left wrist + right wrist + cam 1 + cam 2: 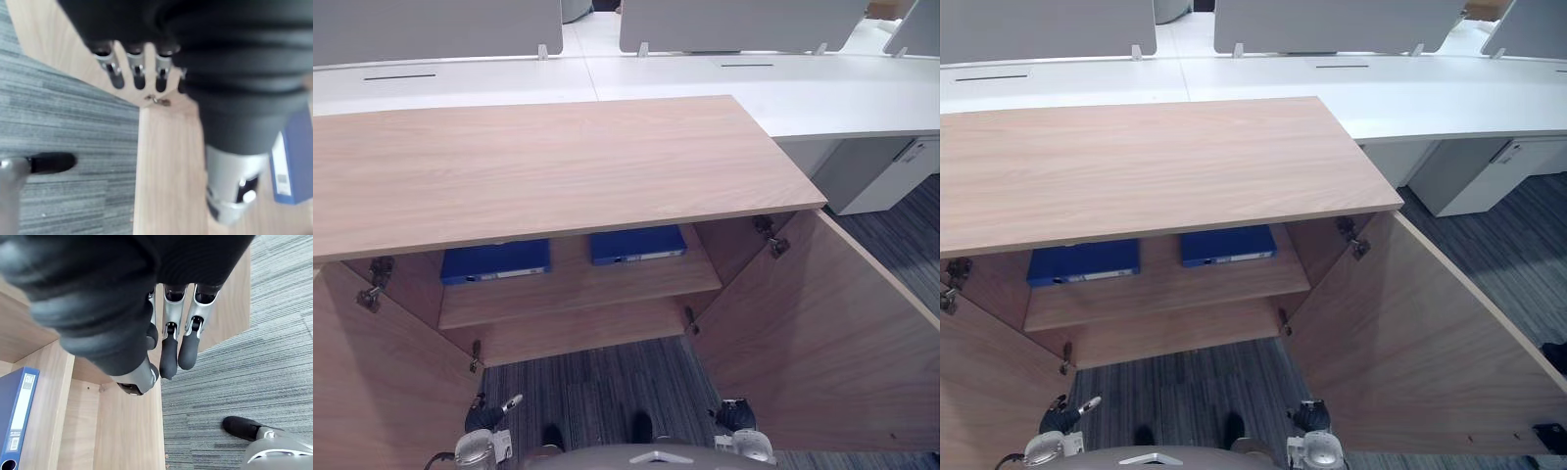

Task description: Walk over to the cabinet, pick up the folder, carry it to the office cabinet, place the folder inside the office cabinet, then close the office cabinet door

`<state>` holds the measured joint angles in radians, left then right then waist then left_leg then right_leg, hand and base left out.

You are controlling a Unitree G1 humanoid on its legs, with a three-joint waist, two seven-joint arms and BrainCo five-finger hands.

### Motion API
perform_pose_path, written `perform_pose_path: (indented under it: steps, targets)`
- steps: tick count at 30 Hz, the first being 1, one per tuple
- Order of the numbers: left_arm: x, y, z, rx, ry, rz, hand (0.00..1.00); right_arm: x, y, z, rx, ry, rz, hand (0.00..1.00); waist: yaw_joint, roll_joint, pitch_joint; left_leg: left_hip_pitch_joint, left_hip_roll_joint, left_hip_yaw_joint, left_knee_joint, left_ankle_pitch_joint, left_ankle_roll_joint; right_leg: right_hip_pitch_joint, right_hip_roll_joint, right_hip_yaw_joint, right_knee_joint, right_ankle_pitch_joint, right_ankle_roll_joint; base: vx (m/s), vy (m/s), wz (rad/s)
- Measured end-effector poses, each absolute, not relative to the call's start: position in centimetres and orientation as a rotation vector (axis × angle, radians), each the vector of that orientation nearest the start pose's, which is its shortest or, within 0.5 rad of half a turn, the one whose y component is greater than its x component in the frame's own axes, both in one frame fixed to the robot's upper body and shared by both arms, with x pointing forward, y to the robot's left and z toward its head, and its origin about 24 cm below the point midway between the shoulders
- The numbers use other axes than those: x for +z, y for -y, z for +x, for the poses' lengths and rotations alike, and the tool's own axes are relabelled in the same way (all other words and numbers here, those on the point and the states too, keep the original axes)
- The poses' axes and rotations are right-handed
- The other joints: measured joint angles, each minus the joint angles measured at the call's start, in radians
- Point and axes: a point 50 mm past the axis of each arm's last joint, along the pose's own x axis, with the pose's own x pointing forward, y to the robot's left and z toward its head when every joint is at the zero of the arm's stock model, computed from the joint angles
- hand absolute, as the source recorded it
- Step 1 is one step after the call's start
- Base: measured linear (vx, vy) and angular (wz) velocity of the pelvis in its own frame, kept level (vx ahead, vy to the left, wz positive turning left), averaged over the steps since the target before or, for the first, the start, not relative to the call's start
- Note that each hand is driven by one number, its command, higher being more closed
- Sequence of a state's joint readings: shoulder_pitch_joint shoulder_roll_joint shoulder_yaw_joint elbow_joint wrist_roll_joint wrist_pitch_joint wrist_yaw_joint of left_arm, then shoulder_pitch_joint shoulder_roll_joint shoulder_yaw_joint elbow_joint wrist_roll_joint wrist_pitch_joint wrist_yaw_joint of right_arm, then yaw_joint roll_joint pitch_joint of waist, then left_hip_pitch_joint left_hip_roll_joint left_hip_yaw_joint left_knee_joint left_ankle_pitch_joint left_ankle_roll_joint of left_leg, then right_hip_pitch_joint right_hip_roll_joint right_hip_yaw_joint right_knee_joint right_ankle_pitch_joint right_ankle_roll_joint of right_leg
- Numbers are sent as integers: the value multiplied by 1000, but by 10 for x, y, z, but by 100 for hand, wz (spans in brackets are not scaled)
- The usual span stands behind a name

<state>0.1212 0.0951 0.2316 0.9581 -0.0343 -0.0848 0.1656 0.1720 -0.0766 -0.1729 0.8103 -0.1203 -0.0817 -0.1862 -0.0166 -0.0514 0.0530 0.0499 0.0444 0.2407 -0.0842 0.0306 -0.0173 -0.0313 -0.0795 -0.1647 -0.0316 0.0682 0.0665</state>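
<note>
Two blue folders lie flat side by side on the upper shelf of the open wooden cabinet [558,166]: the left folder [496,260] and the right folder [637,244]. One folder's spine [17,416] also shows in the right wrist view, and a blue folder edge [293,161] in the left wrist view. My left hand [487,416] and right hand [736,415] hang low in front of the cabinet, over the carpet. The left is open, the right is still partly curled and opening, and both hold nothing.
Both cabinet doors stand wide open: the left door [372,382] and the right door [822,333] flank me. A lower shelf [578,333] sits under the folders. White desks [803,88] with grey dividers stand behind the cabinet. Grey striped carpet [607,387] lies underfoot.
</note>
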Motion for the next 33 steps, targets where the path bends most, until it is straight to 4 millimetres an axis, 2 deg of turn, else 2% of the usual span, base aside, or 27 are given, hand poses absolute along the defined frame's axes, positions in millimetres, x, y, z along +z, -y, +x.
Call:
perform_pose_path:
  steps: [7,14,20,28,33]
  targets:
    - [-149,-229,96,456,-986,43,0,-144,217,101,-438,-936,-80,0,-11,16,-2,6,-18,11,0,-13,16,10,-4,19,-25,19,10,35,19,-6]
    - [-152,-227,89,440,-1019,53,0,-145,228,92,-572,-946,22,0,-12,23,0,38,-18,36,0,-27,15,34,0,46,-38,20,9,13,-2,-12]
    - [-154,-219,87,443,-1032,22,0,-147,236,79,-780,-941,185,0,-16,24,-1,46,-18,51,0,-35,10,35,0,59,-39,20,9,-18,-9,-6]
    - [-158,-205,74,481,-1058,-39,0,-121,273,50,-1184,-706,326,0,-11,42,-20,76,-17,95,-1,-65,11,44,-1,95,-21,-7,16,-16,-3,-14]
    - [-159,-200,74,476,-1058,-51,0,-106,293,37,-1330,-595,353,0,-11,43,-38,86,-16,117,-1,-84,10,45,-2,99,-15,-16,12,43,1,-9]
